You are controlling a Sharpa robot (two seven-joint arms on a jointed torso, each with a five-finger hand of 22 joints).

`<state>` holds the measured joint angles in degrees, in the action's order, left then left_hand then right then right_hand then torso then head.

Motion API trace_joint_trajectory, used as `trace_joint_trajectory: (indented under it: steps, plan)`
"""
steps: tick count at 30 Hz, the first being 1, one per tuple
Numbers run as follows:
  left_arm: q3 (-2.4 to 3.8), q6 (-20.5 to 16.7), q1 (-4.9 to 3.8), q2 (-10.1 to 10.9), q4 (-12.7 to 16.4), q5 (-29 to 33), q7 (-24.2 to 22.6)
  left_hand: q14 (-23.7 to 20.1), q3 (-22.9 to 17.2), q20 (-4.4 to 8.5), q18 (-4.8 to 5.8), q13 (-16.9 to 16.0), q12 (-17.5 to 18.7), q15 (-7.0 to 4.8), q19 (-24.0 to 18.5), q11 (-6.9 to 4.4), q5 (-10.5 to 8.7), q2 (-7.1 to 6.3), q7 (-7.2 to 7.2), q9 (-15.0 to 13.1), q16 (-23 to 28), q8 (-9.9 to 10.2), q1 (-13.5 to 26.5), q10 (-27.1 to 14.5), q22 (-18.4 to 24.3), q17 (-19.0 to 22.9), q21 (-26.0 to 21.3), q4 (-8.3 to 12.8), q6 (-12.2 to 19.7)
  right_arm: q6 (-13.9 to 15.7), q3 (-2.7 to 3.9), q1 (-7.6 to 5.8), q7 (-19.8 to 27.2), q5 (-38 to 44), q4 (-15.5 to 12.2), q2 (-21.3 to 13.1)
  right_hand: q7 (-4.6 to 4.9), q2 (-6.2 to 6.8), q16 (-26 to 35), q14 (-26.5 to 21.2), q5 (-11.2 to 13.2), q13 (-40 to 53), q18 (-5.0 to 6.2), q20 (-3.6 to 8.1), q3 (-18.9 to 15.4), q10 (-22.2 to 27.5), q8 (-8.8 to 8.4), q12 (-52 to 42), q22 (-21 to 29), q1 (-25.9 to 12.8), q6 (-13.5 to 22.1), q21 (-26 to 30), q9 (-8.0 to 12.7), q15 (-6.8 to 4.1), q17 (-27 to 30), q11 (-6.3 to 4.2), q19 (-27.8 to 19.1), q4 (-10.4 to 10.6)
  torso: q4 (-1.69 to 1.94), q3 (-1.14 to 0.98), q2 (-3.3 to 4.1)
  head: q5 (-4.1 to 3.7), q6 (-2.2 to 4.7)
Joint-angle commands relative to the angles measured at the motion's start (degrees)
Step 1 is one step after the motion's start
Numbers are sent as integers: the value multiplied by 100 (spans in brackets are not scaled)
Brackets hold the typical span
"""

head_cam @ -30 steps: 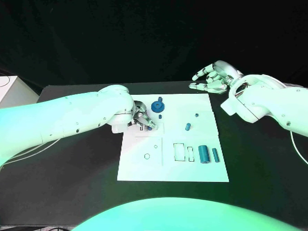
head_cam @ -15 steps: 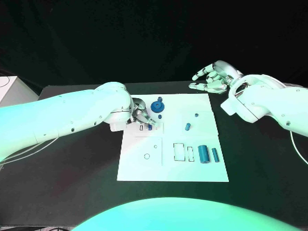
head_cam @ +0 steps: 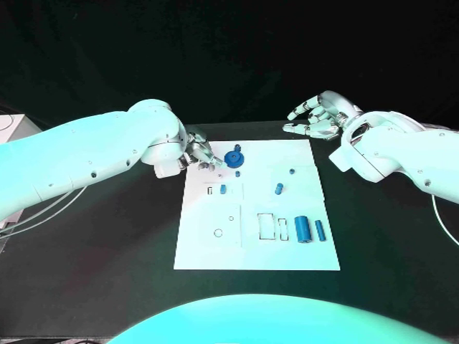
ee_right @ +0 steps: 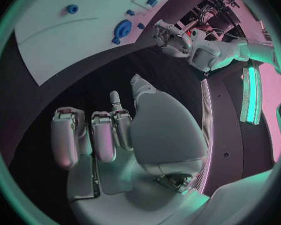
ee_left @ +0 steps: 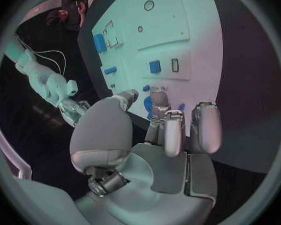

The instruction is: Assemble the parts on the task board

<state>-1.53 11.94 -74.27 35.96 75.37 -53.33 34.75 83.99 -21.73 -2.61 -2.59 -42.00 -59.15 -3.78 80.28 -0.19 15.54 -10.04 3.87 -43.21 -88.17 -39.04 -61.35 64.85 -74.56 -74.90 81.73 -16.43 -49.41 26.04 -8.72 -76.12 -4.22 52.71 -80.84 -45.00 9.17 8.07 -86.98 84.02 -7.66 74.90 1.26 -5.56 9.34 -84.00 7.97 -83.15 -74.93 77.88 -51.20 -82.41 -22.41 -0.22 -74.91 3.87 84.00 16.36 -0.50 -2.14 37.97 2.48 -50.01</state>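
The white task board (head_cam: 252, 244) lies mid-table. A blue gear (head_cam: 237, 158) sits near its far edge, and a small blue piece (head_cam: 222, 189) stands in a slot below it. A small peg (head_cam: 292, 172), a short blue piece (head_cam: 279, 189) and two blue cylinders (head_cam: 303, 229) lie to the right. My left hand (head_cam: 201, 154) hovers at the board's far left corner, holding nothing, fingers loosely apart (ee_left: 165, 130). My right hand (head_cam: 314, 118) hangs above the table beyond the far right corner, empty and loosely curled (ee_right: 109, 135).
Outlined empty slots (head_cam: 267, 225) mark the board's middle, with small holes (head_cam: 219, 232) to their left. A pale box (head_cam: 2, 136) stands off the table's left edge. Black tabletop (head_cam: 116, 236) surrounds the board.
My left hand has drawn back from the slot toward the board's far left corner, leaving the small blue piece in the slot. The right hand has not moved.
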Motion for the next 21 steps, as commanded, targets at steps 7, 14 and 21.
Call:
trace_joint_trajectory:
  steps: [7, 14, 21]
  plan:
    - [83, 119, -232, -64, -714, 289, -430, 461, 47, -110, -121, 91, -18, 164, -81, 164, 43, 49, 193, 235, 48, 364, -297, -142, 76, -1142, -68, 4, 355, 17, 1, 6, 101, -27, 39, 5, 11, -4, 34, 410, -17, 976, 67, -31, 6, -68, 37, 48, -961, -56, 32, 33, -3, 23, -780, 52, 252, 26, -1, -2, 29, 31, 81]
    - [89, 199, -259, -254, -1098, 153, -446, 478, 72, -125, -106, -18, -119, 179, -32, 180, 35, 62, 209, 275, 21, 401, -275, -63, 6, -1183, -29, -17, 351, 16, 1, 6, 99, -29, 37, 16, 11, -6, 38, 407, -20, 969, 69, -31, 10, -62, 39, 57, -955, -53, 31, 42, -3, 23, -770, 52, 249, 22, 0, 7, 31, 67, 110]
    - [62, 426, -258, -541, -1583, 91, -416, 488, 100, -134, -101, -51, -158, 187, -15, 188, 22, 69, 215, 300, 6, 420, -240, -40, -18, -1205, -15, -23, 337, 12, 1, 5, 98, -29, 19, 24, 11, -6, 38, 407, -20, 969, 69, -31, 10, -62, 39, 57, -955, -53, 31, 42, -3, 23, -770, 52, 249, 22, -11, 6, 40, 97, 107]
